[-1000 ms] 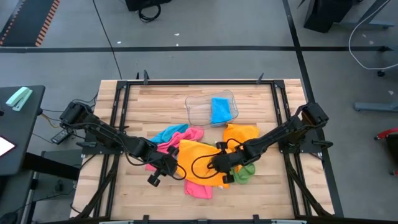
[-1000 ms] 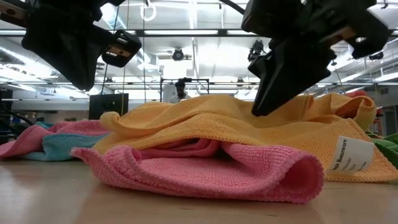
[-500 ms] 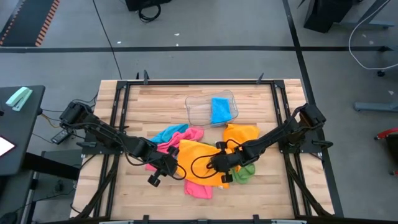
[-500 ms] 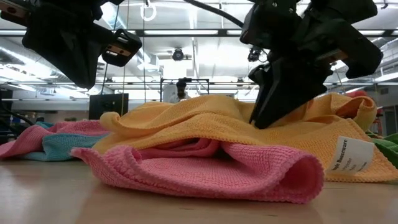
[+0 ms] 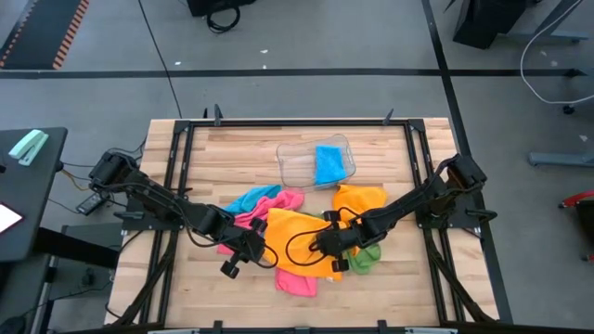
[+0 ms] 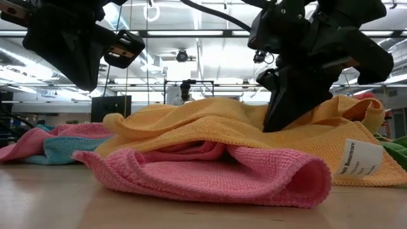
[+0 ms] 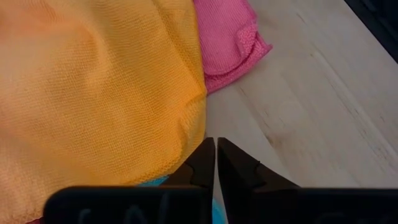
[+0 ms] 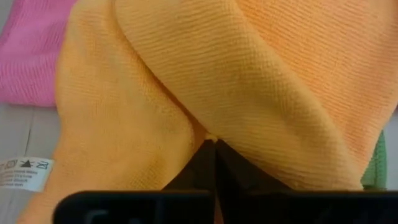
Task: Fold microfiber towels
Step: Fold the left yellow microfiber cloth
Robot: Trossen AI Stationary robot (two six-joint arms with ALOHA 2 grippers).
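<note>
Your right gripper (image 8: 214, 144) has just pinched its jaws shut on the soft orange microfiber towel (image 5: 295, 234) at the table's six o'clock; lifting can begin; left gripper (image 7: 215, 149) closed, empty.

the orange microfiber towel (image 8: 186, 81) is matt cloth with a fine looped, nubbly weave, like the pink towel (image 6: 210, 175) under it, its white label (image 6: 356, 162) smooth, the worktop (image 7: 311, 106) pale planked wood with satin grain, the tray (image 5: 299, 165) clear glossy plastic.
</note>
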